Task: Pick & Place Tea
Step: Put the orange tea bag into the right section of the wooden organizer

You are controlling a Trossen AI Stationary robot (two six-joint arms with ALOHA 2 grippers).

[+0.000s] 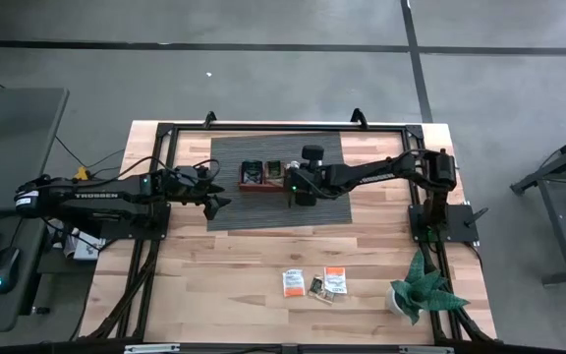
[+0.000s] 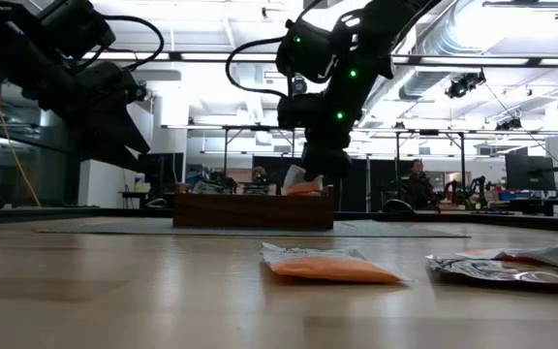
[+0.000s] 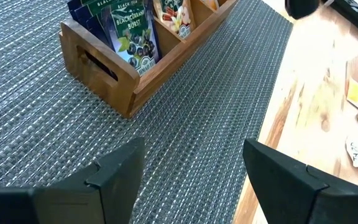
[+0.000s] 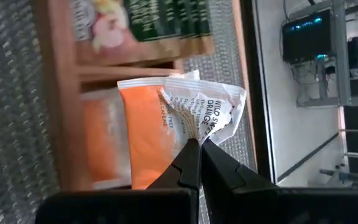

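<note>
A wooden table (image 1: 263, 265) is shown bearing a grey woven mat (image 1: 263, 211), on which a wooden tray (image 3: 135, 84) stands. The left gripper (image 3: 191, 180) is held wide open and empty over the mat beside the tray. The right gripper (image 4: 199, 163) is pinched closed on an orange-and-white tea sachet (image 4: 191, 112) over the tray's end compartment. Further sachets (image 1: 314, 282) lie on the bare table near a potted plant (image 1: 423, 290).
</note>
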